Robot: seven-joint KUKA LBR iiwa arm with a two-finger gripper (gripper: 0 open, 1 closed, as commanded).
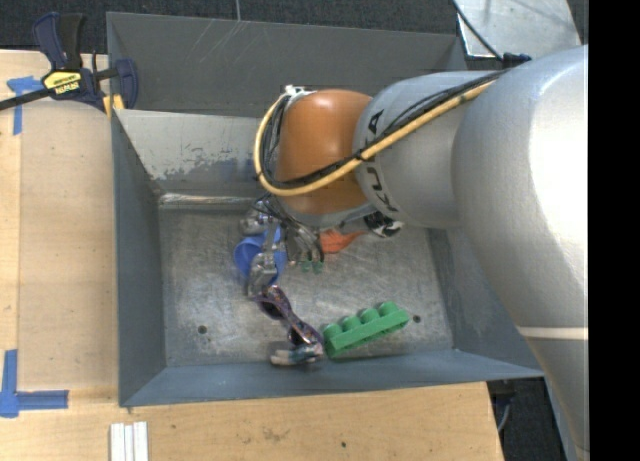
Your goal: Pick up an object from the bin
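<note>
Down in the grey bin [135, 279] with the tool [268, 265], up and left of the green studded block [366, 328], close against a small blue thing [244, 255]. At the block's left end, a purplish braided cord [288, 322]; above the block, a small orange piece [338, 241].

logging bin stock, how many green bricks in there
1. The green brick lies at the lower edge of the bin floor, beside the braided cord. The arm covers some floor, so more may be hidden.

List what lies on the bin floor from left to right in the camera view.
Blue piece → purple striped cord → green toothed block. The small orange piece farther back overlaps the block's span, so it is left out.
</note>
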